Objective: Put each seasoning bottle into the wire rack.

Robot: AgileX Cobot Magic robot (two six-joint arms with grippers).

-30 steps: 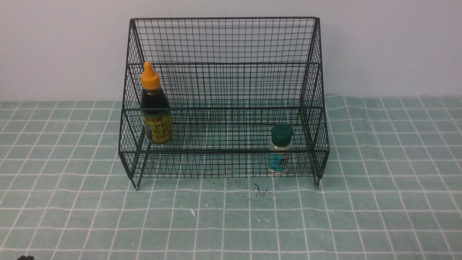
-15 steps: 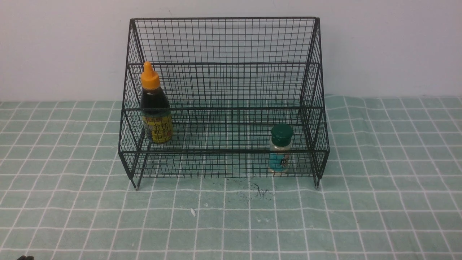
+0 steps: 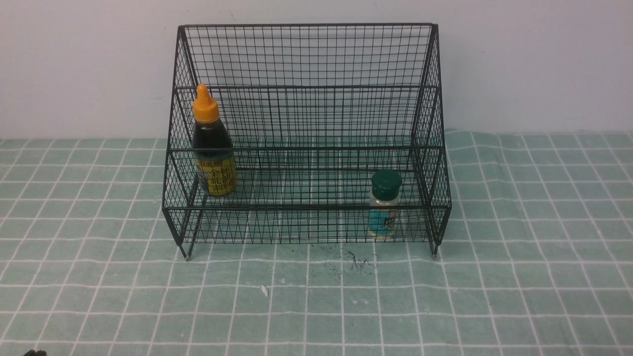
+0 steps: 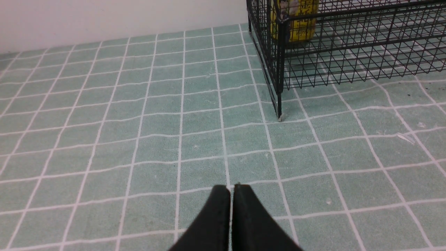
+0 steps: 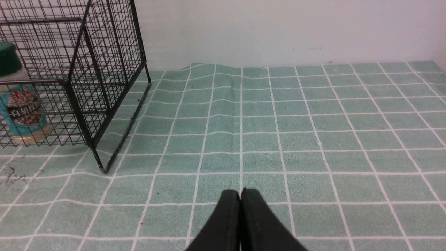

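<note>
Neither claw shows in the front view, apart from a small dark bit at the bottom left edge that is too little to identify. That view has the large black wire-mesh rack (image 3: 306, 133) with two stepped tiers standing on the bench (image 3: 519, 277), which is covered in a green cloth with a white grid, against a pale wall. Upright at the rack's left end, on the upper tier, is the dark-sauce squeeze bottle with an orange pointed cap and yellow label (image 3: 212, 146). Upright in the lower front tier, near the right end, is the short clear shaker jar with a dark green lid and teal label (image 3: 384, 205). Dark specks lie on the cloth just in front of the rack. From the left wrist, the left claw (image 4: 231, 195) is clenched, its black fingers pressed together with nothing between them, over bare cloth and well apart from the rack's corner leg. From the right wrist, the right claw (image 5: 240, 198) is likewise clenched and empty, with the shaker jar inside the rack off to one side.
</note>
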